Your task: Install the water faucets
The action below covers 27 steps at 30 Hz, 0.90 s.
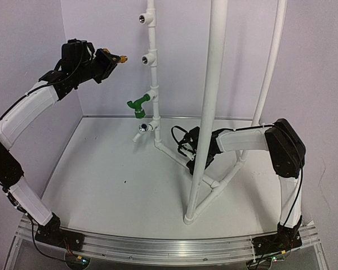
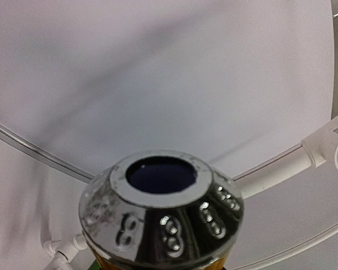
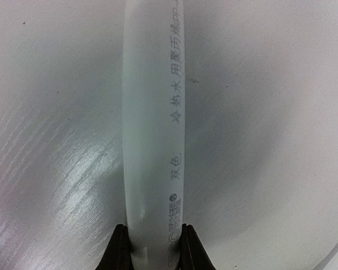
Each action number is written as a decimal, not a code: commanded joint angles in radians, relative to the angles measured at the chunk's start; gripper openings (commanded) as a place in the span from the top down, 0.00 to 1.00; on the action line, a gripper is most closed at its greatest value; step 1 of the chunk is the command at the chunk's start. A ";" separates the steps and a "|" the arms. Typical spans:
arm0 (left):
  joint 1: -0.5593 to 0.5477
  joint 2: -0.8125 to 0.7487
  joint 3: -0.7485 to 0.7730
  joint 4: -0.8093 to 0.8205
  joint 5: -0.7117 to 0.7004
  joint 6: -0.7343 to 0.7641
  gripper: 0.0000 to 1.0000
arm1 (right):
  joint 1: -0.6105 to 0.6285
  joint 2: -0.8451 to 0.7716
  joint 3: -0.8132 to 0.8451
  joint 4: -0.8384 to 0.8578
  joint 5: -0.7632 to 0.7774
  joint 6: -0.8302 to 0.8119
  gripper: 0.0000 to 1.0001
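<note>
Above the far left corner of the tabletop [image 1: 101, 180], the left gripper [image 1: 116, 59] pinches the brass faucet [image 1: 123, 58], level with an open tee [image 1: 147, 59]. Its thread should probably meet that hole squarely before any turning. Near the middle, the right gripper [image 3: 152, 250] clamps the white pipe [image 3: 152, 112], holding it steady. Below the tee, the green faucet [image 1: 138, 104] is already mounted. The tabletop is smooth and white, the walls [image 1: 101, 22] pale lilac.

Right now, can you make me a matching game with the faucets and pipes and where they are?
Things:
1. green faucet
2. brass faucet
3. low white pipe
4. top tee fitting

States:
A. held up in the left tool
B. opening bare, nothing in it
C. squeezed by the right tool
D. mounted on the upright pipe

Pairs: 1-D, 2-A, 3-C, 4-B
</note>
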 commanded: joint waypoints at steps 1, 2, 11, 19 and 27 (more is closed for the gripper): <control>-0.018 -0.005 -0.002 0.077 0.102 -0.141 1.00 | 0.021 0.041 0.022 0.053 -0.024 -0.002 1.00; -0.018 -0.007 -0.014 0.095 0.103 -0.163 1.00 | 0.021 0.042 0.022 0.052 -0.023 0.001 1.00; -0.019 -0.027 -0.132 0.249 0.114 -0.318 1.00 | 0.024 0.045 0.037 0.053 -0.023 0.026 1.00; -0.035 -0.022 -0.135 0.310 0.136 -0.345 1.00 | 0.035 0.051 0.045 0.053 -0.047 0.038 1.00; -0.049 -0.011 -0.112 0.320 0.165 -0.351 1.00 | 0.043 0.055 0.054 0.053 -0.048 0.046 1.00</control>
